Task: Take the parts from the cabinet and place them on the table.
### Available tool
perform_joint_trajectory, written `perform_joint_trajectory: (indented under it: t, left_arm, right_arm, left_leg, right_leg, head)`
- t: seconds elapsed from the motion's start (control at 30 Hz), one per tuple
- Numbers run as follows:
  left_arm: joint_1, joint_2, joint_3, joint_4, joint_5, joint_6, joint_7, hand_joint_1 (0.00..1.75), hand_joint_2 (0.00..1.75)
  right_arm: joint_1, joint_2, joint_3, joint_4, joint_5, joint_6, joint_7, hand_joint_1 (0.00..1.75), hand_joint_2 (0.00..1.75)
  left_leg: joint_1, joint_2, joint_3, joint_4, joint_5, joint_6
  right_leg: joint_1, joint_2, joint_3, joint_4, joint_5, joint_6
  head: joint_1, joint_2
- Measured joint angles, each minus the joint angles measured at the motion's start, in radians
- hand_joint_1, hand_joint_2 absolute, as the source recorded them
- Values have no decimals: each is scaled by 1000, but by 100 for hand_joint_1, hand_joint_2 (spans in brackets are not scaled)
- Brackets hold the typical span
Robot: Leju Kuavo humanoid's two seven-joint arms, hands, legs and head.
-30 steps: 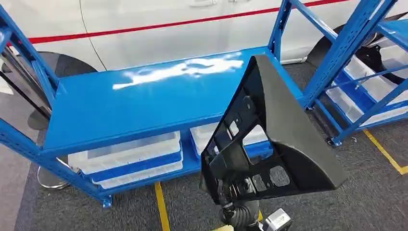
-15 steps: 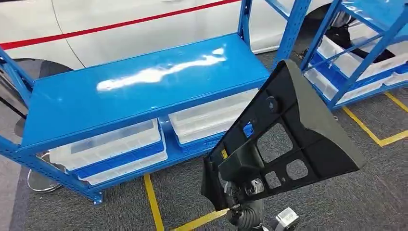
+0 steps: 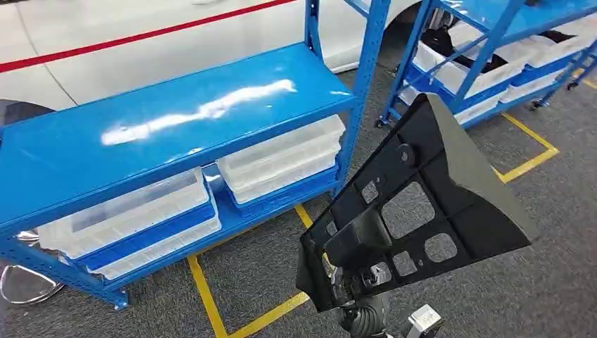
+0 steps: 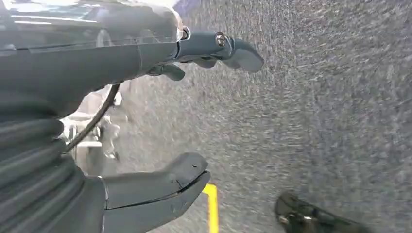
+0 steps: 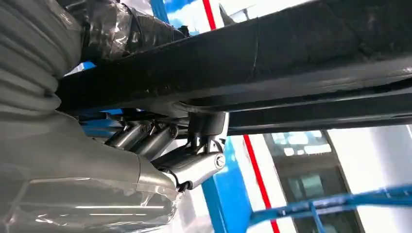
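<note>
One black part (image 3: 422,211) at lower right of head view, our right hand (image 5: 160,150) fingers clamped on lower edge. Left hand (image 4: 145,121) fingers apart, holding nothing. Risk: tall part swinging, clipping blue rack (image 3: 176,134).

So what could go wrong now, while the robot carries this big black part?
The black part is held only at its lower corner by the right hand, so it could tilt or slip. It is wide and may hit the blue rack post. It also hides part of the floor ahead.
</note>
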Motion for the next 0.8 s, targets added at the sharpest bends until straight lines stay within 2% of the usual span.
perform_joint_trajectory:
  t: [0.03,0.07,0.1,0.13,0.17,0.2,0.23,0.3,0.33,0.37,0.4,0.43,0.47,0.5,0.53,0.57,0.6,0.63,0.67,0.7,0.73,0.8]
  left_arm:
    - [0,0,1,0,0,-3,0,0,175]
    - [-1,-1,2,0,-1,-3,0,0,175]
    - [-3,-2,2,0,-4,-3,0,0,175]
    - [-4,-3,2,0,-7,-3,0,0,175]
    - [-3,-2,3,-1,-10,-3,1,0,175]
    - [-3,-2,3,-1,-10,-3,2,0,175]
    - [-5,-2,3,-1,-10,-3,3,0,175]
    - [-12,-2,3,-1,-11,-3,3,0,175]
    - [-13,-2,3,-1,-11,-3,4,0,175]
    - [-12,-2,4,-1,-12,-4,4,0,175]
    - [-11,-3,4,-1,-14,-6,4,0,175]
    - [-9,-3,6,-1,-15,-6,5,0,175]
    - [-6,-2,7,-1,-17,-7,6,0,175]
    - [-4,-2,9,-1,-21,-10,6,0,175]
    - [-3,-2,11,-1,-23,-11,6,0,175]
    - [-1,-2,12,-1,-25,-13,6,0,175]
    - [-1,-2,13,-1,-26,-14,6,0,175]
    - [-2,-2,13,-1,-29,-15,5,0,175]
    - [-1,-2,14,-1,-29,-15,3,0,175]
    - [-2,-1,16,-1,-29,-16,2,0,175]
    - [-3,-1,17,-1,-29,-17,-2,0,175]
    - [-8,-1,19,-1,-32,-17,-5,0,175]
  right_arm:
    - [0,1,-2,3,4,2,0,175,175]
    - [0,2,-4,8,6,2,0,175,175]
    - [0,3,-6,11,6,4,0,175,175]
    - [0,4,-8,12,6,5,0,175,175]
    - [-2,5,-8,15,5,6,0,175,175]
    - [-1,6,-9,17,5,7,0,175,175]
    - [0,8,-10,19,4,8,0,175,175]
    - [1,11,-16,20,3,9,0,175,175]
    - [1,13,-16,20,5,9,0,175,175]
    - [2,14,-16,20,8,8,-1,175,175]
    - [1,15,-16,21,15,6,-1,175,175]
    - [1,15,-15,22,22,5,-1,175,175]
    - [1,15,-15,24,22,1,-1,175,175]
    - [1,15,-15,26,21,-4,-1,175,175]
    - [1,15,-15,26,21,-11,0,175,175]
    - [1,15,-14,26,22,-18,0,175,175]
    - [1,15,-13,26,24,-24,-1,175,175]
    - [1,15,-12,26,25,-26,0,175,175]
    - [1,15,-11,26,26,-27,-1,175,175]
    - [-2,14,-11,26,26,-30,0,175,175]
    - [-1,14,-11,26,25,-31,0,175,175]
    - [1,13,-11,26,20,-34,0,175,175]
  left_leg:
    - [2,13,-4,4,0,-2]
    - [4,24,-6,8,-1,-6]
    - [7,34,-6,14,-5,-13]
    - [10,44,-4,21,-10,-20]
    - [7,52,-4,29,-15,-30]
    - [3,58,-7,38,-20,-37]
    - [0,63,-3,37,-19,-42]
    - [2,81,2,34,-17,-52]
    - [6,75,-1,35,-26,-60]
    - [11,26,-8,56,-47,-64]
    - [12,-10,-34,115,-88,-64]
    - [12,-28,-74,201,-131,-63]
    - [11,-36,-113,281,-163,-64]
    - [11,-38,-146,344,-178,-63]
    - [11,-38,-156,358,-166,-62]
    - [11,-39,-142,320,-126,-59]
    - [11,-43,-113,254,-81,-55]
    - [12,-61,-72,160,-30,-51]
    - [12,-117,-43,80,-7,-43]
    - [14,-136,-36,57,-17,-42]
    - [11,-124,-39,60,-18,-43]
    - [5,-108,-39,59,-15,-36]
  right_leg:
    - [-7,-4,14,-6,9,7]
    - [-14,-10,50,-54,34,13]
    - [-19,-21,109,-140,71,17]
    - [-22,-44,170,-235,102,20]
    - [-11,-88,193,-278,81,7]
    - [-12,-82,190,-284,93,-4]
    - [-8,-70,185,-278,91,-13]
    - [-4,-53,176,-276,92,-27]
    - [-13,-43,178,-283,98,-38]
    - [-13,-35,177,-286,102,-44]
    - [-13,-27,173,-286,104,-52]
    - [-10,-15,169,-286,106,-57]
    - [-8,-2,166,-286,108,-59]
    - [-6,13,163,-285,109,-61]
    - [-5,26,162,-284,110,-61]
    - [-4,43,163,-281,111,-61]
    - [-4,56,163,-279,111,-60]
    - [-4,69,164,-276,111,-59]
    - [-7,80,160,-272,112,-57]
    - [0,90,153,-264,111,-47]
    - [-5,101,147,-268,117,-37]
    - [-11,122,144,-277,126,-22]
  head:
    - [0,0]
    - [0,0]
    - [0,0]
    - [0,0]
    - [0,0]
    - [0,0]
    - [-1,0]
    - [0,0]
    - [0,0]
    - [0,0]
    - [-1,0]
    - [-1,0]
    - [-1,0]
    - [0,0]
    - [0,0]
    - [0,0]
    - [0,0]
    - [0,0]
    - [0,0]
    - [0,0]
    - [-1,0]
    - [0,0]
